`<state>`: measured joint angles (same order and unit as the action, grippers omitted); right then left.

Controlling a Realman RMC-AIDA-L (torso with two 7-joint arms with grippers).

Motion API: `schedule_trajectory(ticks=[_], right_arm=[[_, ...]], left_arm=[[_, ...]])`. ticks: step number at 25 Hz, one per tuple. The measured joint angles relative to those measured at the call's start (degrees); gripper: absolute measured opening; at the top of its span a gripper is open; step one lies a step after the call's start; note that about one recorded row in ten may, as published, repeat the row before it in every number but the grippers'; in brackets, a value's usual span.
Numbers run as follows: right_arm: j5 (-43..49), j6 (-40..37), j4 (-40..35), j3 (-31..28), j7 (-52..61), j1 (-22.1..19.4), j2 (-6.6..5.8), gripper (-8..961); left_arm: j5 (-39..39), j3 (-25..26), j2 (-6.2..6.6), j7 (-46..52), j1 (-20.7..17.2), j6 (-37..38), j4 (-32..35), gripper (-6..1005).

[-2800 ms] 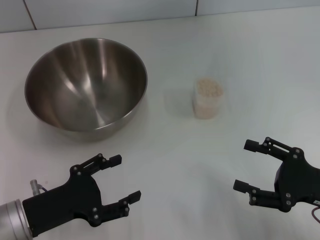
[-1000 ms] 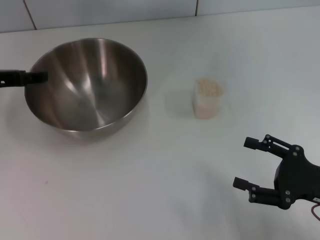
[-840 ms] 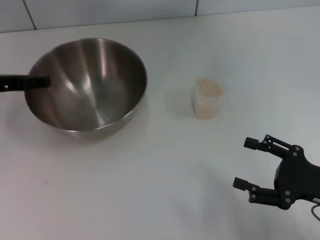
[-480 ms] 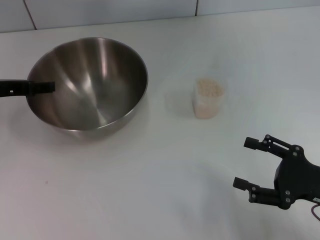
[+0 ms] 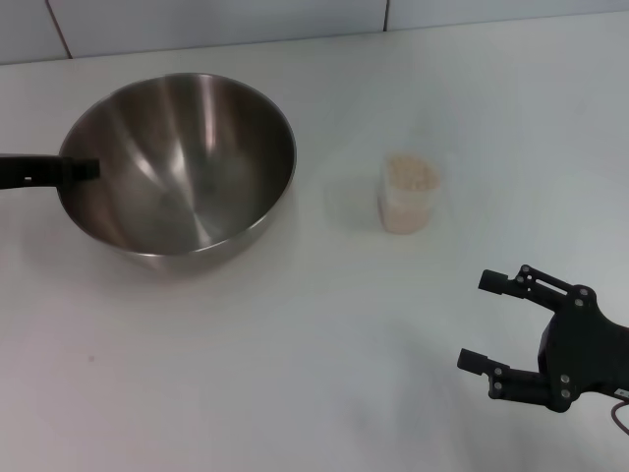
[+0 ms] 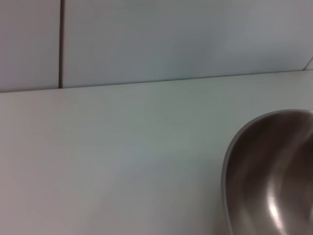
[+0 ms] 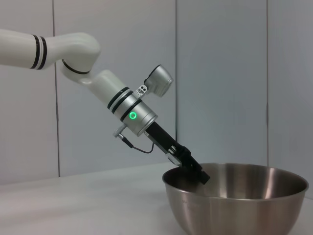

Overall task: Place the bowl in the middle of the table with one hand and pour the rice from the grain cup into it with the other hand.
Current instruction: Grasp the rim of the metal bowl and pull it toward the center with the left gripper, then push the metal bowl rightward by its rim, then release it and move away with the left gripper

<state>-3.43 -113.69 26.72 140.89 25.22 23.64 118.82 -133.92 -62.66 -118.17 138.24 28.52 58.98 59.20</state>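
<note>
The steel bowl [image 5: 197, 147] stands on the white table [image 5: 295, 344] at the far left; it also shows in the left wrist view [image 6: 274, 171] and the right wrist view [image 7: 234, 200]. My left gripper [image 5: 81, 170] reaches in from the left and is closing on the bowl's left rim, one black finger inside; the right wrist view shows it [image 7: 197, 174] at the rim. The grain cup [image 5: 408, 202], full of rice [image 5: 411, 174], stands upright to the right of the bowl. My right gripper [image 5: 473, 321] hovers open and empty at the near right, apart from the cup.
A tiled wall [image 5: 197, 25] runs along the table's far edge. Bare tabletop lies between bowl and cup and across the whole near side. The left arm [image 7: 122, 98] slopes down to the bowl from above.
The left gripper went from the near left to the bowl's left rim and is closing on it. In the last half second the bowl shifted slightly right. The right gripper and cup stayed put.
</note>
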Motion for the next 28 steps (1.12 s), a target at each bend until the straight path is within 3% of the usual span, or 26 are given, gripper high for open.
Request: schedule_trajectory(ticks=[5,13,19,28], right_arm=[[0.06,0.0,0.0,0.0,0.0,0.0,0.0,819],[0.18,-0.01,0.0,0.0,0.0,-0.08,0.0,816],[0.16,-0.01,0.06,0.0,0.0,-0.09,0.0,814],[-0.03,0.0,0.09,0.0,0.0,-0.09,0.0,811]], left_arm=[[0.15,0.11,0.01,0.01,0.38,0.39,-0.04,396],[0.22,2.66,0.11,-0.76,2.17,4.04,-0.03,70],[2.18,4.75,-0.17,-3.17,4.34,8.38,-0.37,31],[6.77,-2.61,-0.54,-3.42,5.75,6.86,-1.66,32]])
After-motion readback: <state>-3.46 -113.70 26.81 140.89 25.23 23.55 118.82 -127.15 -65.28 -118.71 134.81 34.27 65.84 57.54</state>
